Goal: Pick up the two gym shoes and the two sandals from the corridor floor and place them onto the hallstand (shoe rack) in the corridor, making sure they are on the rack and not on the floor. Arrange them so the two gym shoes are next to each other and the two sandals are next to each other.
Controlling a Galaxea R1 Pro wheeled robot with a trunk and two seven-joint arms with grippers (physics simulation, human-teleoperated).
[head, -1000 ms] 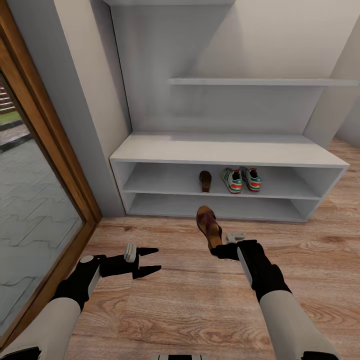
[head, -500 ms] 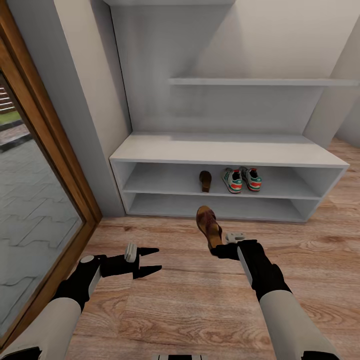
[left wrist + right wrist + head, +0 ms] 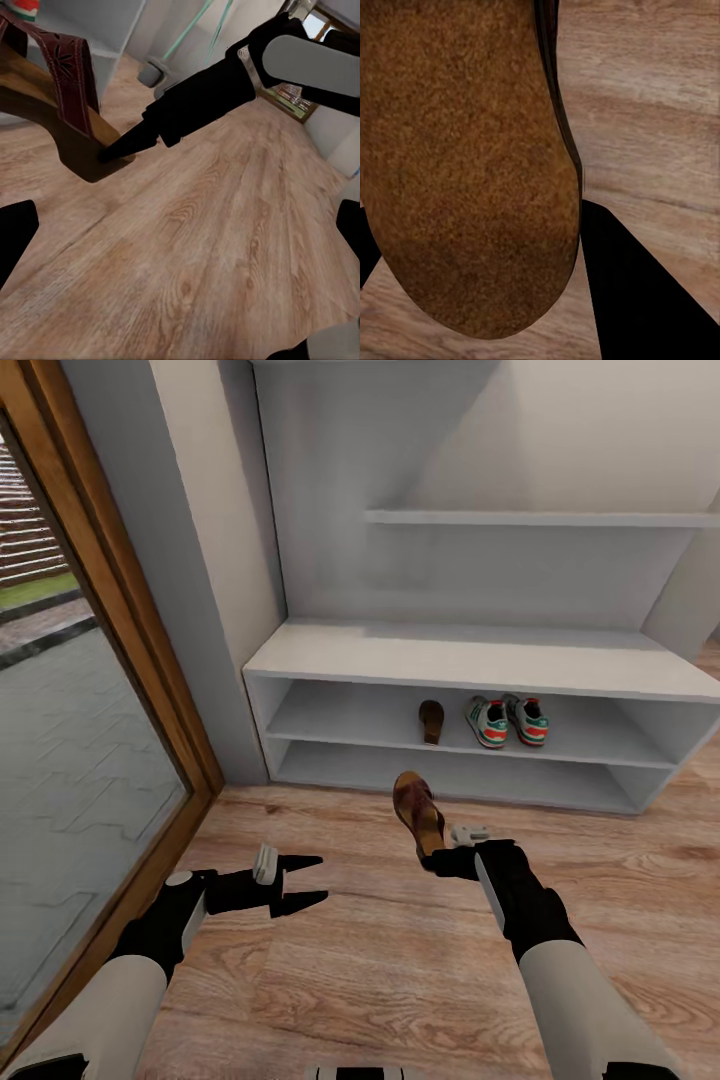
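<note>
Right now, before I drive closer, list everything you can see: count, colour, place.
Sneakers: two, white with green stripes and red heels, side by side on the rack's upper cubby shelf.
Sandal on rack: one, brown, beside the sneakers.
Held sandal: one, brown, above the floor.
Shoe rack: one, light grey, against the wall.
Floor: brown wood planks.
Glass door: one, wooden frame, at the left.
Left hand: black, open, holding nothing.
Right hand: black, gripping the held sandal's heel.
</note>
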